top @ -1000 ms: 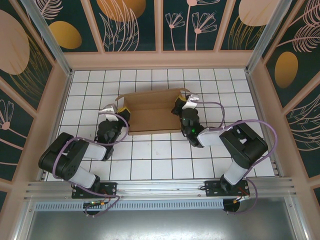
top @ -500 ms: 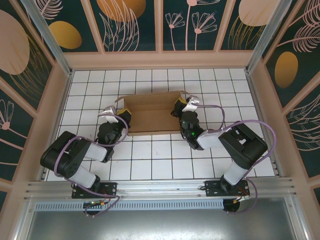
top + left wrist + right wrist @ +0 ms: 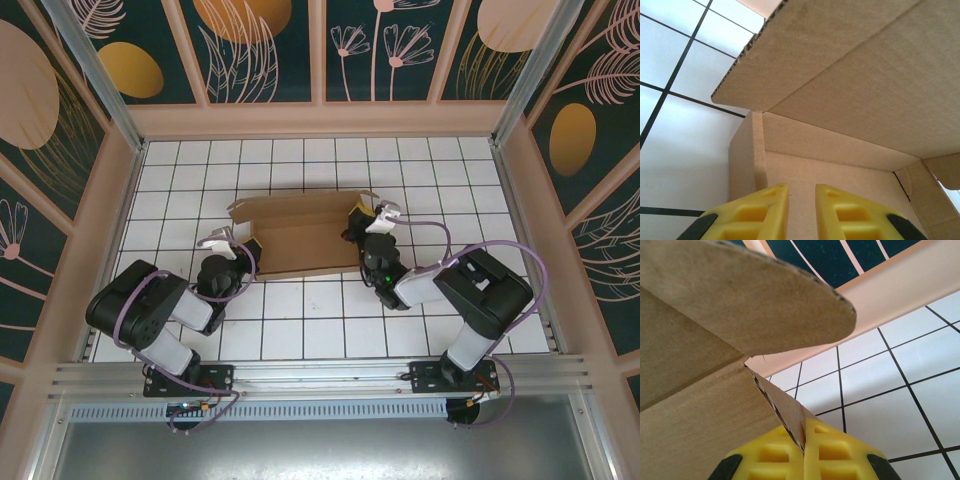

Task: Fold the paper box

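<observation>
The paper box (image 3: 295,235) has slid nearer and left on the bench (image 3: 300,310). My right pincer (image 3: 804,450) pinches its right wall, my left pincer (image 3: 801,210) is slightly spread, and both wrist views crop the box.

Matt brown corrugated paper box (image 3: 300,235) on smooth white tiles (image 3: 300,310).

Both arms were folded low with elbows out and wrists angled inward, the left gripper (image 3: 246,247) with its yellow fingers (image 3: 765,210) parted by a narrow gap, the right gripper (image 3: 354,221) pinched tight on an edge of the paper box (image 3: 300,235).
</observation>
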`<state>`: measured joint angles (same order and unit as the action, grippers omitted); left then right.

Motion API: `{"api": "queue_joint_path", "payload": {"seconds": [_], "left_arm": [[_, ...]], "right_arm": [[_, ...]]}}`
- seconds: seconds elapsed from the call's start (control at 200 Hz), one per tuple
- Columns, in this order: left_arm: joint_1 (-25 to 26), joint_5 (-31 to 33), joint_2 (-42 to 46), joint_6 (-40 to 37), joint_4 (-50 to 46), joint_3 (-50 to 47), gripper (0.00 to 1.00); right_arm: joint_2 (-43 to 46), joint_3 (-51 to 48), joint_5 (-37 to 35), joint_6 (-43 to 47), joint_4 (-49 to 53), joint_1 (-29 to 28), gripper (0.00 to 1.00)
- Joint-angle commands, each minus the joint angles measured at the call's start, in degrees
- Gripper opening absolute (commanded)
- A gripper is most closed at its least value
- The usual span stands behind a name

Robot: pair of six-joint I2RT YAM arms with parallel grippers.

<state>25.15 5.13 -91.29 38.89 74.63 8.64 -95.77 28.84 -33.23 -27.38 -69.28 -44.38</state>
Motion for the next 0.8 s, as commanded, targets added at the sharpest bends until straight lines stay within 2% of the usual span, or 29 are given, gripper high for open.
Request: {"api": "queue_joint_path", "payload": {"seconds": [0.0, 0.085, 0.18, 0.39, 0.455, 0.56, 0.741, 0.796], "left_arm": [[0.25, 2.12, 4.49, -0.97, -0.79, -0.98, 0.28], [0.25, 4.37, 11.96, -4.15, -5.28, -1.53, 0.41], [0.26, 5.92, 19.71, -9.12, -16.49, 1.45, 0.5], [-0.51, 4.81, 25.5, -21.79, -23.84, 5.88, 0.53], [-3.33, 1.08, 25.07, -23.29, -24.67, 7.1, 0.52], [-8.56, -7.54, 23.1, -23.05, -23.37, 8.94, 0.53], [-10.06, -14.94, 17.82, -31.64, -27.86, 15.87, 0.58], [-10.72, -18.93, 15.03, -33.09, -30.12, 18.58, 0.58]], "right_arm": [[-1.39, -2.84, -0.95, 1.22, 12.02, -1.08, 0.0], [0.4, -1.21, -0.95, 6.13, 14.79, -0.72, 0.0], [2.14, 1.45, -1.86, 9.69, 19.95, 0.46, 0.0], [5.74, 5.11, -1.05, 14.98, 23.62, 4.47, 0.0], [6.16, 6.49, -0.72, 16.35, 24.08, 5.88, 0.0], [7.24, 7.18, 7.43, 21.09, 22.25, 10.02, 0.0], [6.82, 10.93, 16.23, 25.01, 25.07, 17.43, 0.0], [6.85, 11.08, 19.54, 26.15, 24.4, 18.84, 0.0]]}}
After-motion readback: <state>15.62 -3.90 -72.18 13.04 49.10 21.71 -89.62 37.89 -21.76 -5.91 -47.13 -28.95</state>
